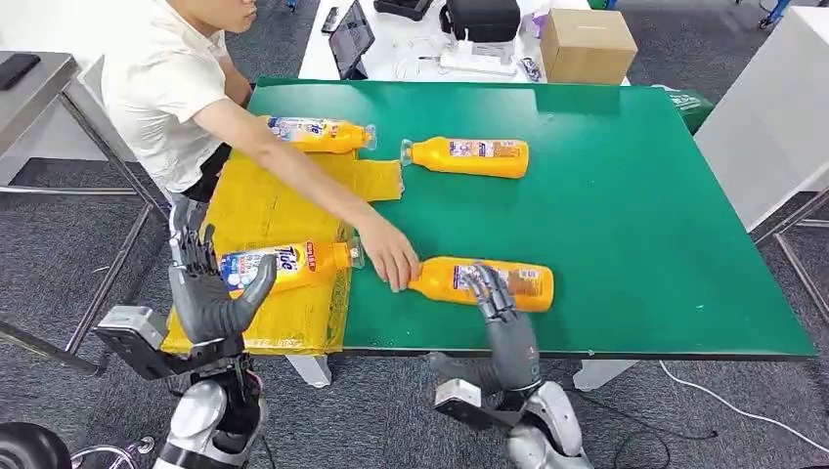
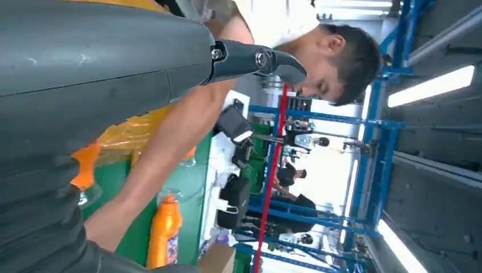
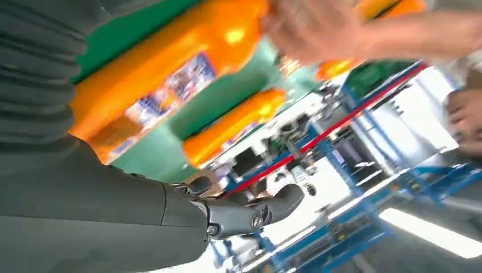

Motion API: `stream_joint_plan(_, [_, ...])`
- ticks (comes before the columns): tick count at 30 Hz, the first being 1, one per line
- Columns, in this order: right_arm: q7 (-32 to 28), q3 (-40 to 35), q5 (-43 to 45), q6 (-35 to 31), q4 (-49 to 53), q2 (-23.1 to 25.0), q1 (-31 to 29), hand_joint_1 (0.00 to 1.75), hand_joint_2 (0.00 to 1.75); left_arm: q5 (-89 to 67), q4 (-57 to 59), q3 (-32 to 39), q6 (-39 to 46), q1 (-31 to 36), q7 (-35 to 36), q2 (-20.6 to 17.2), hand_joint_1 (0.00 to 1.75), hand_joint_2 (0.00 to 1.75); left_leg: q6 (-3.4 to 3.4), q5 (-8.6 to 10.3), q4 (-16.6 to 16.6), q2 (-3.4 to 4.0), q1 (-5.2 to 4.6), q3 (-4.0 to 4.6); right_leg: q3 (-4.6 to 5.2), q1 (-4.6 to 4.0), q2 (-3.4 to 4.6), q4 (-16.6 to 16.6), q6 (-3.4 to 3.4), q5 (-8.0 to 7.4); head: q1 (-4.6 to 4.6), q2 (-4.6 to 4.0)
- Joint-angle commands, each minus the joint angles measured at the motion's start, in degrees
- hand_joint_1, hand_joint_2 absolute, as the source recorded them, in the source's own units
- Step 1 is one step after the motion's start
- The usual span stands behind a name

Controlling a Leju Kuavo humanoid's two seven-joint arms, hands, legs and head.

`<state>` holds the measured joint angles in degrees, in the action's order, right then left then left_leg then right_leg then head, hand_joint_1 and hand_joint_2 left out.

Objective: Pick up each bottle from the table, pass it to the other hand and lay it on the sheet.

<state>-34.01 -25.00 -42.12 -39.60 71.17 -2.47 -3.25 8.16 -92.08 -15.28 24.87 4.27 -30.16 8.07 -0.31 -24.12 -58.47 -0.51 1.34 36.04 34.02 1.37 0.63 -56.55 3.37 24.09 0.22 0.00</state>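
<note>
Four orange bottles lie flat. Two are on the yellow sheet [image 1: 264,195]: one at its far end [image 1: 318,134] and one at its near end [image 1: 283,266]. My left hand [image 1: 210,288] stands just in front of that near bottle, fingers spread and holding nothing. A third bottle [image 1: 469,156] lies on the green table [image 1: 645,215]. The fourth bottle [image 1: 484,281] lies by the table's front edge; my right hand [image 1: 494,293] reaches over it with fingers extended, not closed. A person's hand [image 1: 391,259] touches its neck. The right wrist view shows this bottle [image 3: 170,68] close by.
A person in a white shirt [image 1: 161,88] sits at the table's left side, arm stretched across the sheet. A cardboard box [image 1: 587,44] and electronics stand on a white table behind. A white cabinet [image 1: 772,107] is at the right.
</note>
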Motion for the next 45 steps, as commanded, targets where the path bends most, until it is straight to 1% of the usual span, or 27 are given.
stream_joint_plan(1, [-0.2, 20.0, -13.9, -0.4, 1.0, 0.8, 1.3, 0.00, 1.75, -0.3, -3.8, -3.2, -3.0, -6.5, 0.7, -2.3, 0.00, 1.75, 0.11, -0.10, 0.1, 0.04, -0.05, -0.23, -0.23, 0.00, -0.06, 0.1, -0.13, 0.09, 0.00, 0.00])
stream_joint_plan(3, [-0.2, 20.0, -13.9, -0.4, 1.0, 0.8, 1.3, 0.00, 1.75, -0.3, -3.8, -3.2, -3.0, -6.5, 0.7, -2.3, 0.00, 1.75, 0.09, -0.07, 0.1, 0.03, -0.06, -0.15, -0.16, 0.02, -0.05, 0.0, -0.10, 0.06, -0.02, 0.00])
stream_joint_plan(4, [0.7, 20.3, -15.2, -0.4, 0.1, 0.8, 0.8, 0.00, 1.75, -1.8, -3.7, -3.5, -2.8, -6.3, 0.5, -2.5, 0.00, 1.75, 0.17, -0.19, 0.1, 0.07, -0.04, -0.46, -0.48, -0.04, -0.08, 0.1, -0.23, 0.17, 0.00, 0.00])
stream_joint_plan(5, [1.3, 20.9, -17.0, -0.4, -0.3, 0.7, 0.4, 0.00, 1.75, -2.9, -3.3, -3.5, -2.2, -6.0, 0.3, -2.4, 0.00, 1.75, 0.09, -0.06, 0.1, -0.03, -0.05, -0.16, -0.20, 0.00, -0.11, 0.0, -0.12, 0.07, 0.00, 0.00])
stream_joint_plan(6, [1.9, 21.3, -18.5, -0.4, -1.4, 0.4, -0.3, 0.00, 1.75, -3.2, -2.6, -3.1, -1.7, -5.7, 0.4, -2.0, 0.00, 1.75, 0.10, -0.08, 0.1, 0.01, -0.03, -0.21, -0.24, -0.02, -0.07, 0.1, -0.15, 0.07, 0.00, 0.00])
stream_joint_plan(7, [2.8, 22.7, -20.4, -0.4, -3.1, 0.3, -1.4, 0.00, 1.75, -3.0, -1.3, -2.4, -1.0, -5.1, 0.8, -1.4, 0.00, 1.75, 0.07, -0.03, 0.0, 0.00, -0.04, -0.08, -0.11, 0.00, -0.05, 0.0, -0.10, 0.03, 0.00, 0.00])
stream_joint_plan(10, [5.3, 23.6, -23.1, -0.4, -9.1, -1.4, -5.1, 0.00, 1.75, -2.6, 0.7, -2.6, -1.7, -4.0, 1.5, -1.4, 0.00, 1.75, 0.11, -0.03, 0.1, 0.04, -0.03, -0.25, -0.27, -0.04, -0.06, 0.1, -0.18, 0.01, -0.02, 0.00])
stream_joint_plan(14, [5.8, 24.1, -24.3, -0.4, -14.2, -2.4, -9.3, 0.00, 1.75, -2.7, 1.8, -3.1, -1.9, -3.2, 1.5, -1.3, 0.00, 1.75, 0.12, 0.00, 0.1, 0.08, -0.04, -0.18, -0.18, -0.01, 0.01, 0.1, -0.10, -0.04, -0.02, 0.00])
stream_joint_plan(16, [6.0, 24.3, -25.2, -0.4, -14.5, -2.3, -9.6, 0.00, 1.75, -2.7, 1.8, -3.2, -2.0, -3.1, 1.6, -1.4, 0.00, 1.75, 0.13, 0.00, 0.1, 0.07, -0.02, -0.17, -0.19, -0.03, 0.00, 0.1, -0.09, -0.03, 0.00, 0.00])
stream_joint_plan(17, [5.5, 23.7, -23.5, -0.4, -17.1, -2.3, -10.8, 0.00, 1.75, -2.8, 2.1, -3.4, -2.0, -2.8, 1.7, -1.5, 0.00, 1.75, 0.23, -0.05, 0.1, 0.13, -0.01, -0.38, -0.43, -0.07, -0.02, 0.2, -0.20, -0.01, -0.02, 0.00])
stream_joint_plan(19, [5.7, 22.8, -23.4, -0.4, -19.9, -2.2, -12.6, 0.00, 1.75, -2.8, 2.7, -4.0, -2.3, -2.2, 1.8, -1.4, 0.00, 1.75, 0.19, -0.06, 0.1, 0.15, -0.03, -0.41, -0.43, -0.05, 0.01, 0.2, -0.19, 0.00, 0.00, 0.00])
stream_joint_plan(20, [4.9, 22.1, -21.2, -0.4, -22.8, -1.7, -14.1, 0.00, 1.75, -2.8, 3.1, -4.3, -2.3, -1.8, 1.8, -1.3, 0.00, 1.75, 0.12, -0.02, 0.1, 0.12, -0.02, -0.23, -0.24, -0.04, 0.04, 0.1, -0.13, -0.03, 0.00, 0.00])
stream_joint_plan(21, [4.9, 21.7, -21.1, -0.4, -23.8, -1.6, -14.7, 0.00, 1.75, -2.8, 3.3, -4.4, -2.3, -1.7, 1.9, -1.3, 0.00, 1.75, 0.14, -0.04, 0.1, 0.16, -0.02, -0.37, -0.37, -0.06, 0.05, 0.2, -0.19, -0.02, -0.02, 0.00])
stream_joint_plan(22, [4.9, 21.7, -21.1, -0.4, -23.8, -1.6, -14.7, 0.00, 1.75, -2.8, 3.3, -4.4, -2.3, -1.7, 1.9, -1.3, 0.00, 1.75, 0.09, 0.00, 0.1, 0.13, -0.03, -0.19, -0.19, -0.03, 0.06, 0.1, -0.11, -0.05, -0.02, 0.00])
stream_joint_plan(24, [4.9, 21.7, -21.1, -0.4, -23.8, -1.6, -14.7, 0.00, 1.75, -2.8, 3.3, -4.4, -2.3, -1.7, 1.9, -1.3, 0.00, 1.75, 0.12, -0.05, 0.1, 0.15, -0.01, -0.37, -0.36, -0.07, 0.02, 0.1, -0.22, 0.00, -0.02, 0.00])
stream_joint_plan(28, [4.9, 21.7, -21.1, -0.4, -23.8, -1.6, -14.7, 0.00, 1.75, -2.8, 3.3, -4.4, -2.3, -1.7, 1.9, -1.3, 0.00, 1.75, 0.13, -0.04, 0.1, 0.10, -0.02, -0.27, -0.27, -0.04, 0.01, 0.1, -0.14, 0.00, -0.02, 0.00])
stream_joint_plan(29, [3.9, 22.2, -20.7, -0.4, -25.9, -0.6, -15.7, 0.00, 1.75, -3.4, 3.6, -4.5, -2.6, -1.5, 2.1, -1.2, 0.00, 1.75, 0.12, -0.03, 0.0, 0.09, -0.01, -0.21, -0.21, -0.04, 0.01, 0.1, -0.13, -0.01, -0.02, 0.00])
stream_joint_plan(30, [3.7, 21.1, -20.2, -0.4, -27.9, -0.3, -16.9, 0.00, 1.75, -3.3, 4.1, -4.8, -2.5, -1.1, 1.9, -1.1, 0.00, 1.75, 0.09, 0.01, 0.0, 0.03, -0.02, -0.11, -0.12, -0.02, -0.02, 0.1, -0.07, -0.02, -0.02, 0.00])
stream_joint_plan(31, [3.1, 19.1, -18.0, -0.4, -31.4, 0.5, -19.2, 0.00, 1.75, -3.1, 5.1, -5.4, -2.6, -0.3, 1.9, -0.8, 0.00, 1.75, 0.15, -0.05, 0.1, 0.15, -0.02, -0.35, -0.34, -0.05, 0.03, 0.1, -0.18, 0.00, 0.00, 0.00])
stream_joint_plan(32, [3.3, 17.8, -17.9, -0.4, -32.7, 0.8, -20.1, 0.00, 1.75, -2.9, 5.6, -5.8, -2.6, 0.0, 2.1, -0.6, 0.00, 1.75, 0.10, -0.01, 0.0, 0.16, -0.01, -0.16, -0.14, -0.03, 0.10, 0.1, -0.09, -0.05, -0.02, 0.00])
stream_joint_plan(33, [3.3, 17.8, -17.9, -0.4, -32.7, 0.8, -20.1, 0.00, 1.75, -2.9, 5.6, -5.8, -2.6, 0.0, 2.1, -0.6, 0.00, 1.75, 0.13, -0.04, 0.1, 0.27, -0.01, -0.27, -0.23, -0.06, 0.17, 0.1, -0.15, -0.06, -0.02, 0.00])
stream_joint_plan(34, [3.1, 16.1, -16.6, -0.4, -34.7, 1.7, -21.4, 0.00, 1.75, -2.7, 6.5, -6.7, -2.8, 0.8, 2.2, -0.4, 0.00, 1.75, 0.09, -0.01, 0.0, 0.19, 0.00, -0.11, -0.11, -0.04, 0.13, 0.1, -0.09, -0.06, -0.02, 0.00])
stream_joint_plan(37, [2.8, 11.7, -17.3, -0.1, -36.6, 1.3, -22.3, 0.00, 1.75, -0.7, 7.6, -6.6, -1.2, 2.4, 2.0, 0.6, 0.00, 1.75, 0.11, 0.00, 0.0, 0.16, -0.01, -0.17, -0.17, -0.04, 0.07, 0.1, -0.13, -0.05, 0.00, 0.00])
stream_joint_plan(42, [-0.6, 9.7, -10.2, 4.4, -38.3, 0.6, -24.5, 0.00, 1.75, 0.1, 9.1, -8.4, -1.9, 4.6, 2.4, 0.0, 0.00, 1.75, 0.13, 0.00, 0.0, 0.07, -0.02, -0.22, -0.24, -0.05, -0.03, 0.1, -0.15, 0.00, 0.00, 0.00])
stream_joint_plan(43, [-5.2, 8.3, -8.7, 6.5, -37.4, 0.0, -24.3, 0.00, 1.75, 0.2, 10.5, -9.0, -2.5, 5.6, 2.9, -0.1, 0.00, 1.75, 0.11, 0.03, 0.0, 0.05, -0.02, -0.10, -0.11, -0.02, -0.02, 0.0, -0.09, -0.03, -0.04, 0.00])
stream_joint_plan(44, [-5.2, 7.1, -8.6, 8.4, -37.8, -0.6, -24.6, 0.00, 1.75, 0.3, 11.9, -9.3, -2.8, 6.7, 3.1, 0.1, 0.00, 1.75, 0.14, 0.01, 0.0, 0.04, -0.04, -0.17, -0.19, -0.02, -0.05, 0.0, -0.12, 0.00, -0.02, 0.00])
stream_joint_plan(45, [-4.8, 6.3, -8.7, 8.2, -37.5, -1.1, -24.7, 0.00, 1.75, 0.4, 12.6, -9.5, -2.9, 7.3, 3.1, 0.2, 0.00, 1.75, 0.16, 0.01, 0.0, 0.00, -0.05, -0.22, -0.26, -0.02, -0.10, 0.0, -0.14, 0.02, -0.02, 0.00])
